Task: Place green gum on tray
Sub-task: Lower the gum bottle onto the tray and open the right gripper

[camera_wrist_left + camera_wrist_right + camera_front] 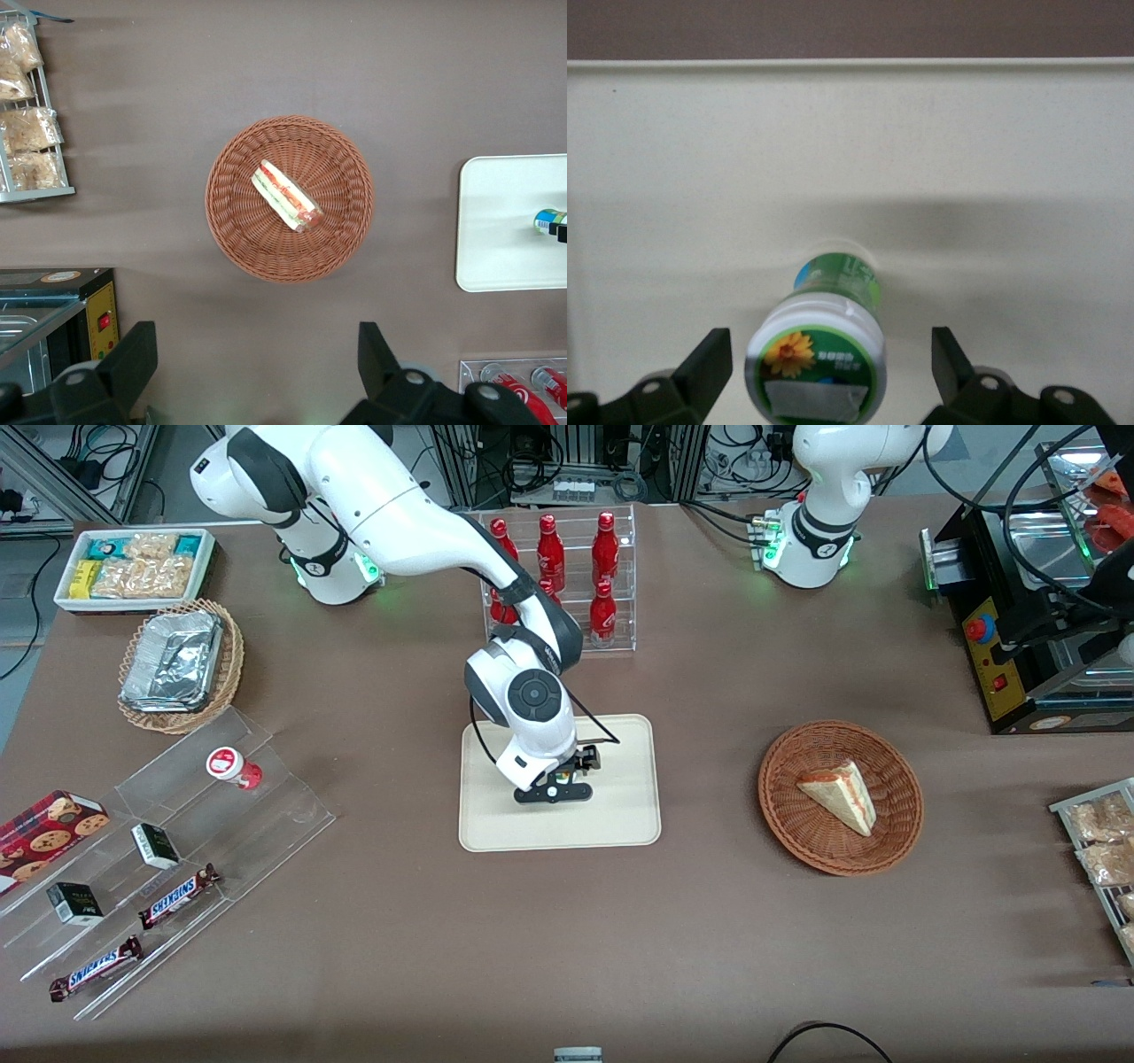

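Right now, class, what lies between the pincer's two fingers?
In the right wrist view, the green gum stands on the tray between the open pincer's fingers, with a gap on each side.

"SNICKERS" reads on two brown chocolate bar wrappers lying on the clear acrylic stepped stand. White lid of the green gum canister carries a yellow flower picture and small print, unreadable. Red bottles' white script too small to read.

Green gum stands on tray, between spread claw fingers, untouched.
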You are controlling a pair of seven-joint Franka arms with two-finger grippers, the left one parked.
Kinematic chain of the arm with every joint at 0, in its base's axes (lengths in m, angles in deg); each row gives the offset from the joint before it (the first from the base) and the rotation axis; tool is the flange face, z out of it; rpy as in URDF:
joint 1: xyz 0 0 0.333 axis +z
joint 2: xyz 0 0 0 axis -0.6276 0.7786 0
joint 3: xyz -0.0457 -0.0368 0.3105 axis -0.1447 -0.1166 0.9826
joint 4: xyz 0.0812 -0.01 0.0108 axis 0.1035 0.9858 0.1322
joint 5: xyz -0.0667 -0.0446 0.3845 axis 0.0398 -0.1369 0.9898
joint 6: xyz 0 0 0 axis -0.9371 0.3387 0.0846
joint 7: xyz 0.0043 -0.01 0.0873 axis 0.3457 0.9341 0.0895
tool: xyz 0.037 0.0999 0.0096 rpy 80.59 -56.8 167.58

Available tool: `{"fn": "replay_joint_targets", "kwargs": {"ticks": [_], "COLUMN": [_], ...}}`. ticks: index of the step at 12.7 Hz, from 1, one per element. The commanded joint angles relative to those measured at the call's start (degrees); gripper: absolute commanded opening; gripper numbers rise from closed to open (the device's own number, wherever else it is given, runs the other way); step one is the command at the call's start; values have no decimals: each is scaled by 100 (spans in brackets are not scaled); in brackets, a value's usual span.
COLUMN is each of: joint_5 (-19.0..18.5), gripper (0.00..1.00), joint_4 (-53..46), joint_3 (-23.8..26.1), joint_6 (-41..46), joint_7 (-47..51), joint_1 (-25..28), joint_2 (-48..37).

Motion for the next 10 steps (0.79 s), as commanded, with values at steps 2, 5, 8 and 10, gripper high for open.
{"fn": "replay_joint_targets", "kwargs": {"ticks": [2, 5, 8, 10], "joint_5": [-92, -92, -92, -84], "gripper": [100, 100, 100, 100], "joint_4": [-141, -150, -159, -158], "joint_3": [-44, -44, -44, -61], "joint_6": [11, 203, 825, 1492], "joint_7": [-5, -22, -75, -354], "joint_1": [28, 11, -7, -77], "joint_2": [51, -89, -440, -817]}}
